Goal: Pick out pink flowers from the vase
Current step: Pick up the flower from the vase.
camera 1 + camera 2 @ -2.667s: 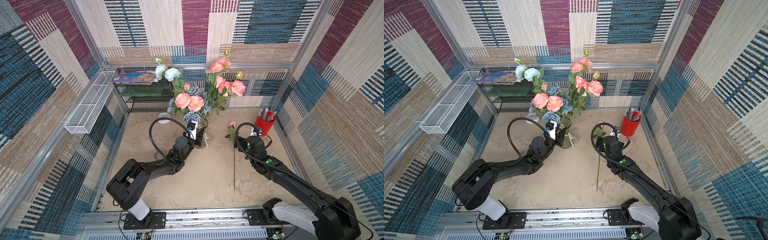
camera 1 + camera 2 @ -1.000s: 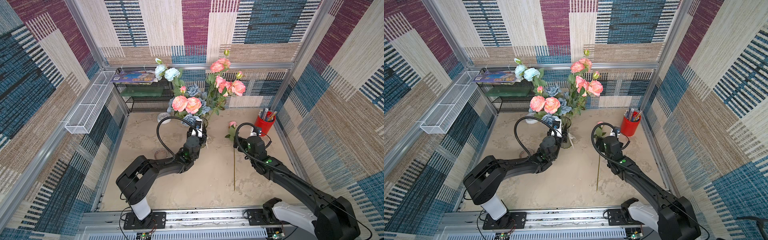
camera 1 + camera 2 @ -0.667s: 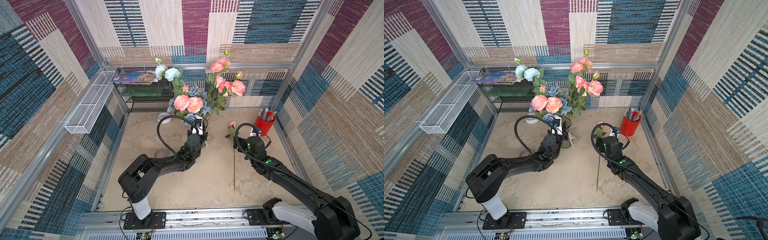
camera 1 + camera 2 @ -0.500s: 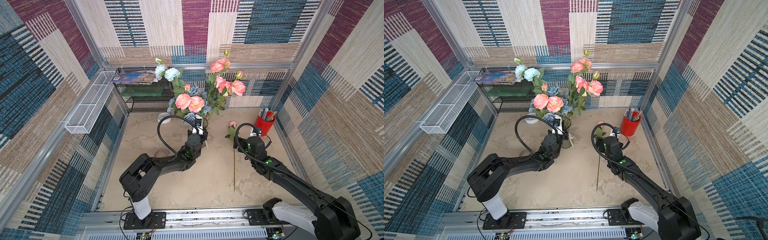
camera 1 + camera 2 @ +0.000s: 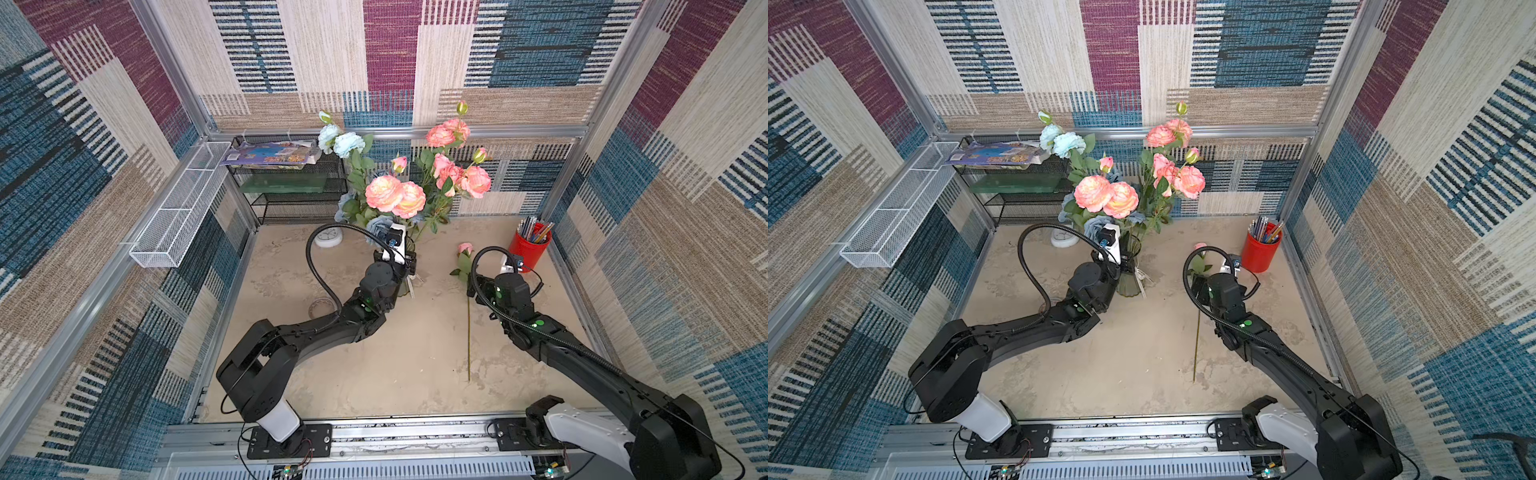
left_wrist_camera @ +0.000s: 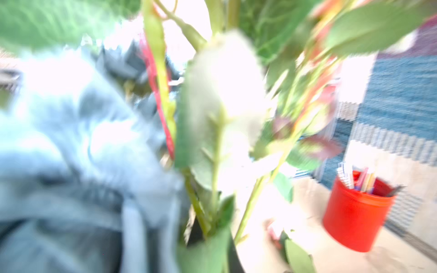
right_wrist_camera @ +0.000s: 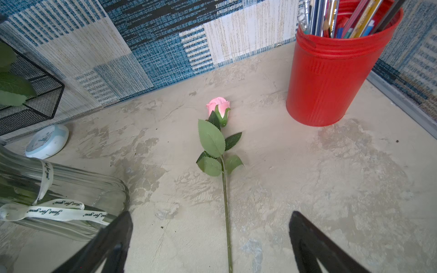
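Your pink flowers [image 5: 395, 198] stand bunched with dusty-blue and pale aqua blooms in the vase [image 5: 1128, 277], a clear ribbed glass one with a pale ribbon at its neck, upright near the back middle of the table [image 5: 415, 353]. One single pink rose [image 7: 218, 107] already lies flat on the table to the vase's right, its bud toward the back wall and its long stem [image 7: 226, 212] running toward the front edge.

Your left gripper [image 5: 1121, 259] is pushed in among the stems just above the vase mouth; its jaws are closed down tight, though the blurred left wrist view and both top views do not let you tell which stem, if any, sits between them.

Your right gripper [image 7: 210, 241] hovers well above the lying rose's stem with its jaws spread wide, one finger on each side, nothing held.

A red pencil cup [image 5: 528, 253] stands right of the rose, and a small white clock [image 5: 328, 239] lies left of the vase.
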{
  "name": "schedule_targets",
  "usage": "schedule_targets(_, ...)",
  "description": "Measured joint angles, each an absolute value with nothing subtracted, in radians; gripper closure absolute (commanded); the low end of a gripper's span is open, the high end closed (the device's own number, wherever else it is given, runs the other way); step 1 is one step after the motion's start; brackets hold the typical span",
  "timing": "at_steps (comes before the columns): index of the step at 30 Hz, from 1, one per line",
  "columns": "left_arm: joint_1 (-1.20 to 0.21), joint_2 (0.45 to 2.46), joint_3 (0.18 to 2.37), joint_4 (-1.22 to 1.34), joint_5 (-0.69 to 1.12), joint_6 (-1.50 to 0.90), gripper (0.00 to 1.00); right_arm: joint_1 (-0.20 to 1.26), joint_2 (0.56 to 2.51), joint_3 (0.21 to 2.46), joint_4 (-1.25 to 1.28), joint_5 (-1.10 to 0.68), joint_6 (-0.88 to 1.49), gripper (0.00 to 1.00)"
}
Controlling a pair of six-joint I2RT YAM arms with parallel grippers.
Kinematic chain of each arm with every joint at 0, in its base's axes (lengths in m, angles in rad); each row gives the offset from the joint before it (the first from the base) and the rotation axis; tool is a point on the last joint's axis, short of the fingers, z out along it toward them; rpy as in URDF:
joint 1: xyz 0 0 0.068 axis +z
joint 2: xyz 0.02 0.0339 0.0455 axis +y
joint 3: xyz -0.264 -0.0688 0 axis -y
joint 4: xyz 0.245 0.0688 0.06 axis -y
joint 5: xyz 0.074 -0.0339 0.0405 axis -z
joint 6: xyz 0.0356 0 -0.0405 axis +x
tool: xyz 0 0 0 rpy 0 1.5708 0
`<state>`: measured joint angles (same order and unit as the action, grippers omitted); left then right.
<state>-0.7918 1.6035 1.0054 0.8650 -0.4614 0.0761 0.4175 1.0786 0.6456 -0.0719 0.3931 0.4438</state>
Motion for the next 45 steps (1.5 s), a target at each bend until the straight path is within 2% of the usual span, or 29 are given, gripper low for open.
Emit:
schedule_targets(10, -0.751, 1.538, 1.086, 0.703, -0.315, 0.076, 0.93, 0.418, 1.061, 0.655, -0.072, 0.391, 0.443, 0.02)
schedule_targets(17, -0.703, 1.465, 1.122, 0.565, -0.192, 0.052, 0.94, 0.427, 1.023, 0.662, -0.019, 0.267, 0.409, 0.00)
schedule_targets(26, -0.629, 1.415, 1.240, 0.415, -0.023, 0.007, 0.94, 0.526, 0.963, 0.710, 0.140, 0.134, 0.316, 0.00)
schedule_targets(37, -0.569, 1.436, 1.509, 0.270, 0.146, -0.088, 0.97, 0.574, 0.949, 0.817, 0.188, 0.059, 0.228, 0.01)
schedule_targets(41, -0.563, 1.470, 1.605, 0.223, 0.271, -0.135, 0.96, 0.574, 0.940, 0.884, 0.177, 0.027, 0.220, 0.04)
schedule_targets(45, -0.564, 1.518, 1.667, 0.190, 0.473, -0.200, 0.94, 0.574, 0.947, 0.991, 0.151, -0.030, 0.208, 0.04)
